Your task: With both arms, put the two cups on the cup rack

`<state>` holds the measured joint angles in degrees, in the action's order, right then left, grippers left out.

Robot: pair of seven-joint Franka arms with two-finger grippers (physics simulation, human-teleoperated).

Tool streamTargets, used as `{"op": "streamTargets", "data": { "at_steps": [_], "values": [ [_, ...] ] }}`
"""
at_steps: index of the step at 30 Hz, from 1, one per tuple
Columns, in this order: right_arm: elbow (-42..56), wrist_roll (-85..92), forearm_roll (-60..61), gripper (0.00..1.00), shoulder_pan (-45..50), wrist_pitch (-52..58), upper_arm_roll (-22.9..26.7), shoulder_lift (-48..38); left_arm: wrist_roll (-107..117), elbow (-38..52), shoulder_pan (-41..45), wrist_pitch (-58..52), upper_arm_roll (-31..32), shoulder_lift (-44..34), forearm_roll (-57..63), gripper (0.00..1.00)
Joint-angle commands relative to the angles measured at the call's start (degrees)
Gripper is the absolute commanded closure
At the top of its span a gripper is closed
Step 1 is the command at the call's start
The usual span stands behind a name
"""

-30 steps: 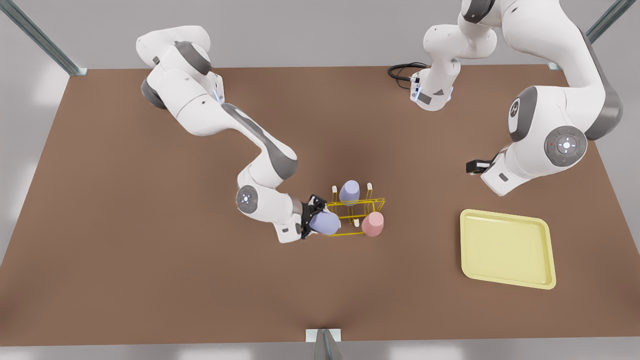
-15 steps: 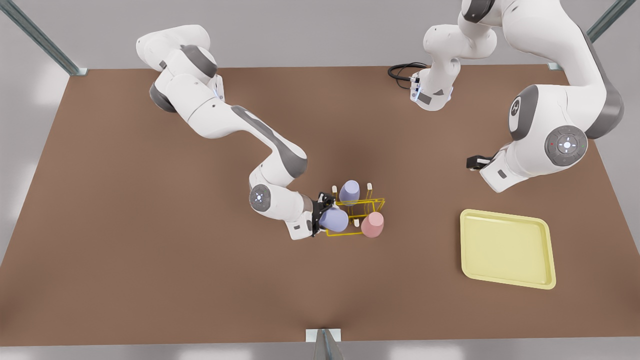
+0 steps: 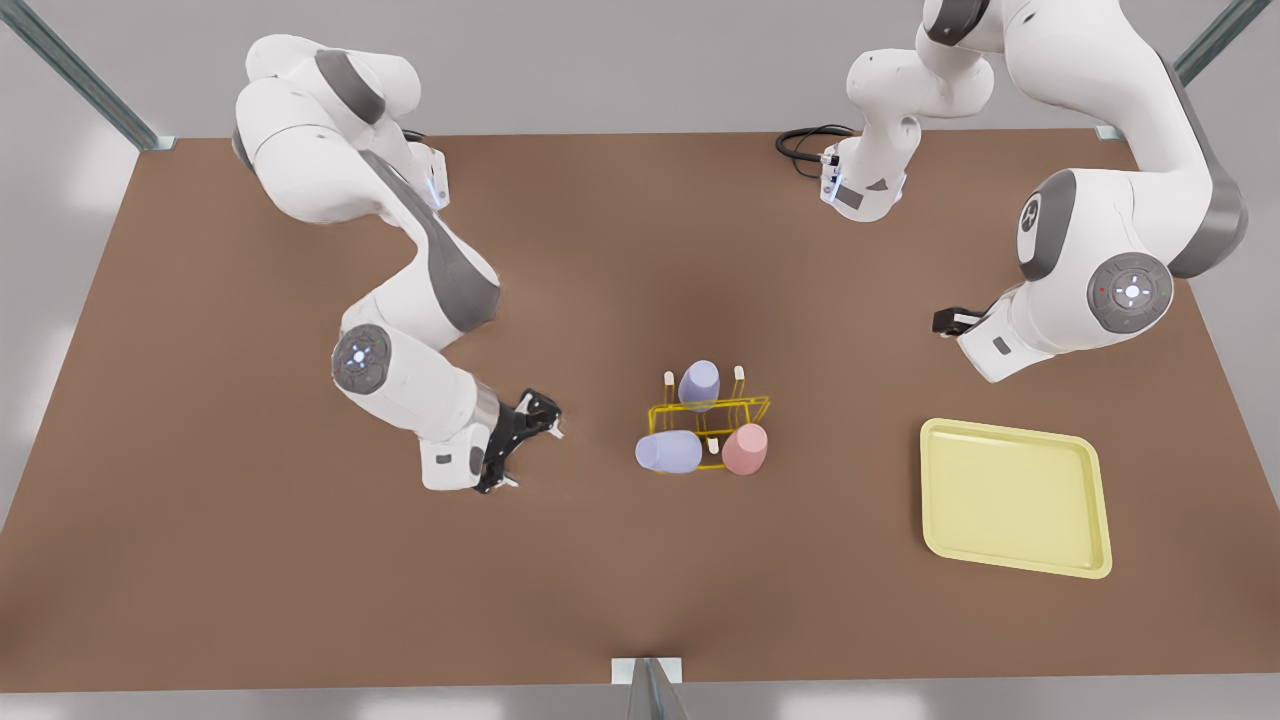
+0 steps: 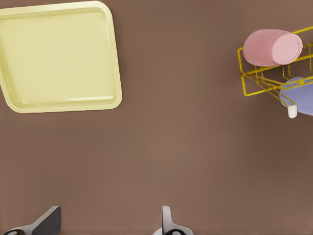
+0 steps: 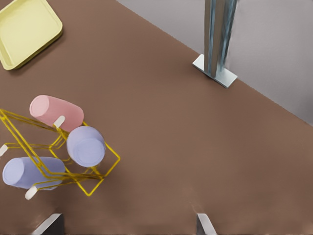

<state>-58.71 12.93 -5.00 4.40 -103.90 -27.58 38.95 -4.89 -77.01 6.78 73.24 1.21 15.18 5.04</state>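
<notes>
Cup rack [image 3: 745, 408] stands mid-counter [image 3: 300, 560], a yellow wire frame with white-tipped pegs. Three tumblers sit on it, all tilted over the pegs.

- Pale pink cup [image 3: 745, 448]: on the rack's near corner, on the side toward the front view's right.
- Lavender-blue cup [image 3: 668, 452]: on the near corner toward the front view's left, leaning outward, free of any claw.
- Second lavender tumbler [image 3: 699, 385]: on the far row.

Right claw [image 3: 525, 447]: high over the counter, well to the front view's left of the rack, fingers spread apart, nothing between them. Its wrist view looks back at the rack and shows the lavender-blue cup [image 5: 86, 145] with its round base turned toward the camera. The pink cup [image 5: 56, 112] sits beyond it and the other lavender tumbler [image 5: 29, 172] to one side. That view also takes in a metal post [image 5: 217, 34] at the counter's edge (barely visible in the front view).

Left claw [image 3: 945, 322]: idle near the front view's right edge, largely tucked behind its own arm there. The left wrist view gives its state: the left claw [image 4: 110, 218] is wide apart and empty over bare counter.

Pale yellow tray [image 3: 1010, 500]: flat on the counter, well apart from the rack. The left wrist view has the tray [image 4: 58, 54] and the pink cup [image 4: 271, 48] at opposite sides.
</notes>
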Motion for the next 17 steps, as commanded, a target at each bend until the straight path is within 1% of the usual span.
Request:
{"op": "streamTargets", "data": {
  "at_steps": [1,2,3,5,7,8,9,10,12,14,17],
  "values": [
    [0.26,-41.52,-13.54,0.00,-6.49,32.79,1.21,-3.26,-1.53,0.02,-0.01,-0.12,0.02,0.02,-0.03,0.00],
    [0.35,-35.29,-13.63,0.00,-9.57,32.79,1.39,-4.49,-1.53,0.02,-0.01,-0.12,-0.07,0.02,-0.03,0.00],
    [0.70,-24.37,-14.77,0.00,-12.49,32.79,1.74,-6.95,-1.53,0.02,-0.01,-0.12,-0.07,0.02,-0.03,0.00],
    [0.00,-17.85,-14.68,0.00,-12.75,33.14,2.97,-12.22,-1.53,0.11,-0.10,-0.12,-0.07,0.02,-0.03,0.00],
    [-0.35,-15.74,-13.81,0.00,-12.49,33.32,3.76,-15.57,-1.53,0.11,-0.10,-0.03,-0.16,0.11,0.06,0.00],
    [-3.86,-15.48,-12.14,0.00,-12.49,32.62,4.81,-18.90,-1.53,0.11,-0.10,-0.03,-0.07,0.20,0.06,0.00],
    [-7.82,-15.30,-6.61,0.00,-11.87,31.92,8.94,-22.51,-1.53,0.11,-0.10,0.06,-0.16,0.20,0.06,0.00],
    [-11.51,-15.30,-3.61,0.00,-10.29,30.33,12.55,-25.06,-1.53,0.02,-0.10,0.06,-0.07,0.20,-0.03,0.00],
    [-19.51,-15.39,-1.33,0.00,-10.29,25.85,14.04,-29.81,-1.62,0.11,-0.19,0.06,-0.16,0.20,-0.03,0.00],
    [-22.59,-15.48,-1.24,0.00,-10.29,23.92,14.22,-31.13,-1.62,0.11,-0.98,-0.20,-0.25,0.11,-0.20,0.00],
    [-22.86,-15.48,-1.24,0.00,-10.29,23.74,14.22,-31.57,-1.70,0.11,-1.42,-0.56,-0.16,0.11,-0.11,0.00]
  ]
}}
